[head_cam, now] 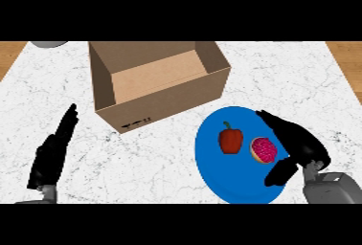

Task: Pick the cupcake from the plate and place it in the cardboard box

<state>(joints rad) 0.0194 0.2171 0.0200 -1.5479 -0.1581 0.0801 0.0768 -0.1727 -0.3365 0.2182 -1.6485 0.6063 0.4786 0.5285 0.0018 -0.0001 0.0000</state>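
Right hand (300,143), spread wide, brackets the pink-topped cupcake (264,150) on the blue plate (226,179), with a red pepper (231,139) just beyond. Dark print on the cardboard box (170,103) is unreadable. Left hand (51,153) rests open.

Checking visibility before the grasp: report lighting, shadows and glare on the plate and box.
Head view: light is even, with no glare on the blue plate; the cupcake is evenly lit; inner walls of the cardboard box are darker than its floor.
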